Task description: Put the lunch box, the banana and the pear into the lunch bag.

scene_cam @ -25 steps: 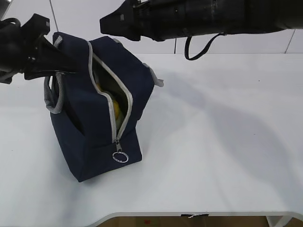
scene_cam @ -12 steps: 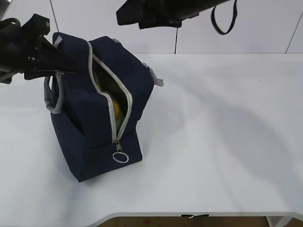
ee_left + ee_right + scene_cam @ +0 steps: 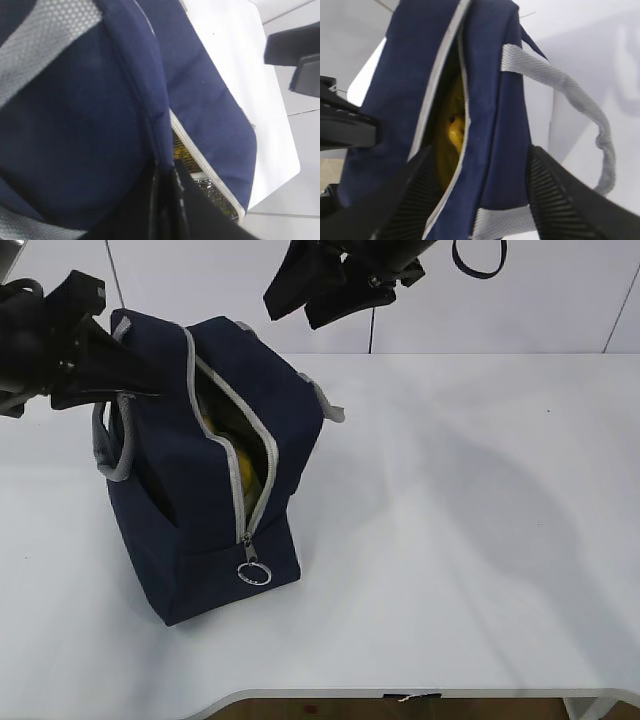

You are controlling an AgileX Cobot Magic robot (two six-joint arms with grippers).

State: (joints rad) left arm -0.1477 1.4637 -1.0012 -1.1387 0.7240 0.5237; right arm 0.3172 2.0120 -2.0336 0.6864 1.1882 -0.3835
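Note:
The navy lunch bag (image 3: 200, 530) stands on the white table with its grey zipper open along the top. Yellow fruit (image 3: 245, 470) shows inside through the slit; the right wrist view shows it as a rounded yellow fruit (image 3: 452, 131) with a dark spot, and I cannot tell pear from banana. The lunch box is hidden. My left gripper (image 3: 140, 380) is shut on the fabric rim of the lunch bag (image 3: 75, 125) beside the opening, pinching it at the left gripper's (image 3: 166, 175) tips. My right gripper (image 3: 305, 300) hangs open above the bag's far end, holding nothing. In its own view the right gripper (image 3: 480, 152) frames the lunch bag (image 3: 492, 90) from above.
A grey ring pull (image 3: 254, 573) hangs at the zipper's near end. Grey webbing handles (image 3: 110, 455) droop on both sides of the bag. The table's front edge (image 3: 400, 695) runs close below. A loose black cable loop (image 3: 478, 260) dangles from the right arm.
The right arm has swung to the right, its open gripper still above the bag. The left gripper and the bag have not moved.

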